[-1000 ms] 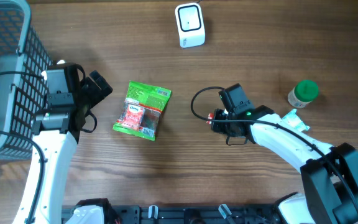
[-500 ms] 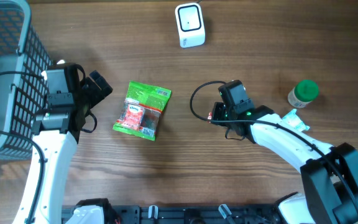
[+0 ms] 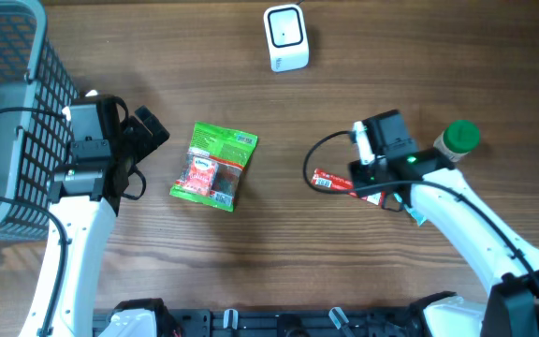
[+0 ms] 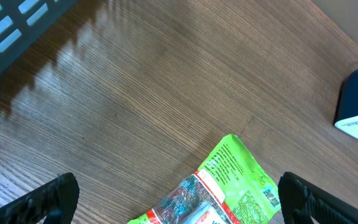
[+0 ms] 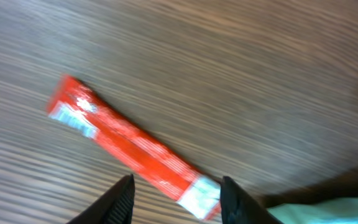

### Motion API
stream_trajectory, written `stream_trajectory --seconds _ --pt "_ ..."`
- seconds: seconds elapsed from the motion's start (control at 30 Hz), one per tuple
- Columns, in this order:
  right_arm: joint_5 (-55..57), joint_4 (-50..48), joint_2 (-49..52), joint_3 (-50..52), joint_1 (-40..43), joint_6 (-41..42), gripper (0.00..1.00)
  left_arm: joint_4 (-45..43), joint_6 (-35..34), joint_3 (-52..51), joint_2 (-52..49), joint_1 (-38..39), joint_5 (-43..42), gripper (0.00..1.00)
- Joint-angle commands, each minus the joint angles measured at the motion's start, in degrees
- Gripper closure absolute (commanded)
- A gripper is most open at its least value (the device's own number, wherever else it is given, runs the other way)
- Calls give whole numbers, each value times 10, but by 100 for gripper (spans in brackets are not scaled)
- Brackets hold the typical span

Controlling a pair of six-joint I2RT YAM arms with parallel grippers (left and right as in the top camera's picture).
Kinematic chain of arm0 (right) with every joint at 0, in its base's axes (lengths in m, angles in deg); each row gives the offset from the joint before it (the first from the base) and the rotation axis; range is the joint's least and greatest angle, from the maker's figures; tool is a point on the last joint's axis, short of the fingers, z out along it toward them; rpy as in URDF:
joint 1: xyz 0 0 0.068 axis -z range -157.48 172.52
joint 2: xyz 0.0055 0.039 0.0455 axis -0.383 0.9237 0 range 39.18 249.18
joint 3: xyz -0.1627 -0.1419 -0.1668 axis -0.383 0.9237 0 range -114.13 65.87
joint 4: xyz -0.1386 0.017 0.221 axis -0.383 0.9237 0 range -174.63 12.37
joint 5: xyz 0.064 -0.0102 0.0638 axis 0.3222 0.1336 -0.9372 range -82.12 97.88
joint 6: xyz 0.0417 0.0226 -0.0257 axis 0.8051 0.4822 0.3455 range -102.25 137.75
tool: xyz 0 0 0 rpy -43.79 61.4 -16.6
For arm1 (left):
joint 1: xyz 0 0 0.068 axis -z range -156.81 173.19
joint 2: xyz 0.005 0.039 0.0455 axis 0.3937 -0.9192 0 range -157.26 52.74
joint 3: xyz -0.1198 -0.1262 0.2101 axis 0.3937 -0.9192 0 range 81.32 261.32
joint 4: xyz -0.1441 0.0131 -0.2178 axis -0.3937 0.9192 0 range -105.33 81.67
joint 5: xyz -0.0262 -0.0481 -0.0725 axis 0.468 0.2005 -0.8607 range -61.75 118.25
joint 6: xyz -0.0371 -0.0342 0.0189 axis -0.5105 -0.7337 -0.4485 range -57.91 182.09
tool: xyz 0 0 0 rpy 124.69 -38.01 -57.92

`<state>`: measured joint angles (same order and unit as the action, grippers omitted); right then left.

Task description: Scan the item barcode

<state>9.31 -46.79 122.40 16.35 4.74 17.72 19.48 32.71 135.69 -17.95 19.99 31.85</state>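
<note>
A red packet [image 5: 129, 149] lies slantwise on the wooden table [image 5: 260, 74], slightly blurred, its white-tipped near end between two dark fingers [image 5: 120, 202] standing apart. A pale green edge [image 5: 328, 211] shows near right.

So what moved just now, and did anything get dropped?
The right tool opened and moved up and to the right, over the red packet. The packet lies flat on the table. The left tool, green snack bag, white scanner and basket stayed put.
</note>
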Motion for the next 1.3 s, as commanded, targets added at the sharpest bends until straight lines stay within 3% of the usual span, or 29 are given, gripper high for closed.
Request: stream_trajectory --seconds 0.0,0.27,0.47,0.63,0.97,1.27 --pt "-19 7 34 0 39 -106 54 0 5 1 1 -3 6 0" --pt "-27 18 106 6 56 -122 54 0 5 1 1 -3 6 0" --pt "-63 16 150 12 56 -118 66 0 5 1 1 -3 6 0" --pt "-122 -5 160 17 56 -118 69 0 5 1 1 -3 6 0" --pt "-127 0 160 21 56 -118 73 0 5 1 1 -3 6 0" --pt "-127 -18 160 32 56 -118 91 0 5 1 1 -3 6 0"
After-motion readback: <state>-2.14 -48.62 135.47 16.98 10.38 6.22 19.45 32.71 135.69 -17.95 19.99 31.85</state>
